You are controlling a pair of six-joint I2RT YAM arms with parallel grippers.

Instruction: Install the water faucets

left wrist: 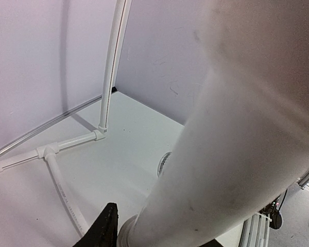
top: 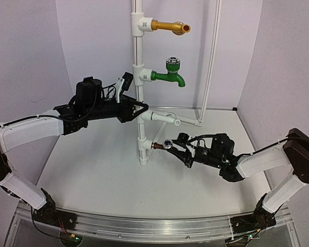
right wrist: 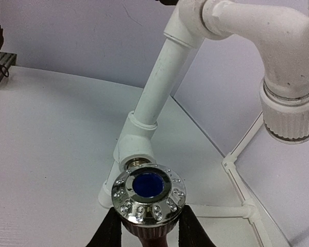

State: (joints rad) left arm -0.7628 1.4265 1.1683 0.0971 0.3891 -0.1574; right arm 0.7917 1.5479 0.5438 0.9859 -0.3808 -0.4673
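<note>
Brown tap (top: 159, 145) lies level at the lowest tee of the white pipe stand (top: 138, 51), its inlet end at the brass-ringed socket (right wrist: 139, 160); whether it is threaded in cannot be told. The white table (top: 92, 164) carries the stand, which rises at the middle, with side pipes running toward the back right corner. The left gripper (top: 143, 109) extends from the left at mid height and is clamped around the upright pipe, which fills the left wrist view beside one dark finger (left wrist: 105, 226). The right gripper (top: 175, 146) sits low on the right, its fingers (right wrist: 110, 231) pressed against the tap's body under the knob, pinching it. Higher on the stand, a long gold faucet (top: 170, 25) sits above a green faucet (top: 170, 76), both pointing right. Smallest is the tap's round silver knob (right wrist: 149, 193), which has a blue centre and faces the right wrist camera.
</note>
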